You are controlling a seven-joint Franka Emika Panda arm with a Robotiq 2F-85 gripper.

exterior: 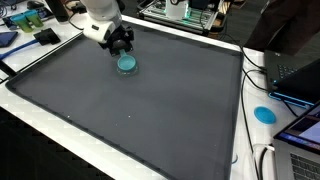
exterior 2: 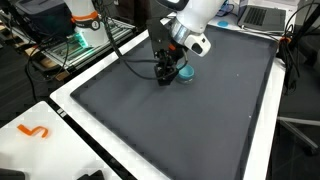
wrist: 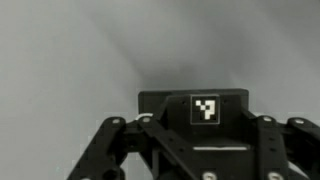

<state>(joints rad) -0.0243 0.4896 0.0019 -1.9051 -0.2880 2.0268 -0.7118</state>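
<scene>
Matting (exterior: 130, 110) of dark grey is spread over nearly the whole of a white table (exterior 2: 60, 100), so that only a pale border is left showing around it in both exterior views. The matting is seen to be flat, dull and smooth, marked by a few faint light specks. Around the table a crowded workroom can be made out. A laptop (exterior: 300, 75) and dark cables (exterior: 255, 60) are placed along one side, and a small blue disc (exterior: 264, 114) lies on the white border near them. A bent orange strip (exterior 2: 35, 131) is seen on a white surface by a corner in an exterior view. A stand lit green (exterior 2: 85, 35) is seen beyond the table, among black frames and equipment.

The teal disc (exterior: 127, 64) is held over the matting, well apart from the blue disc and well inside the border. It is round and low. The gripper (exterior: 121, 47) is held right beside it, carried by a white, rounded arm (exterior: 100, 15), and its black fingers hang close over the matting at the disc's edge. The disc is gripped. It cannot be told how far the fingers are spread or closed, since they merge into one dark shape. In the wrist view only blurred grey matting, black linkage bars (wrist: 120, 150) and a square black-and-white marker (wrist: 205, 109) are shown.
</scene>
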